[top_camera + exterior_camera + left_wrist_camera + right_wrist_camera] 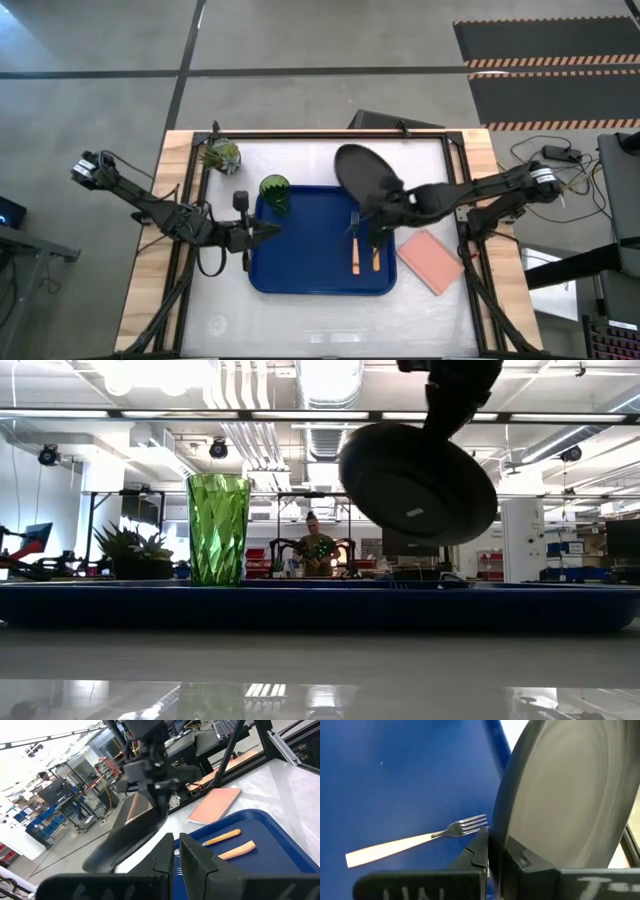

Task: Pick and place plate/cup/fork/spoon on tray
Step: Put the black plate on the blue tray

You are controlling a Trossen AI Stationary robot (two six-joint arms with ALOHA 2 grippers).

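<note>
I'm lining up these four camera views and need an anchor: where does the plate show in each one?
High view: the plate sits at upper centre, over the tray's far right corner, held by the right pincer.
Low view: upper right, tilted, raised above the tray.
Left wrist view: the dark tilted disc at left centre.
Right wrist view: it fills the right side.
Shared landmark: the blue tray.

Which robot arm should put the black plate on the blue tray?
The right arm, probably. Its right gripper already pinches the plate by the rim, tilted in the air at the tray's far edge. The left gripper holds nothing.
</note>
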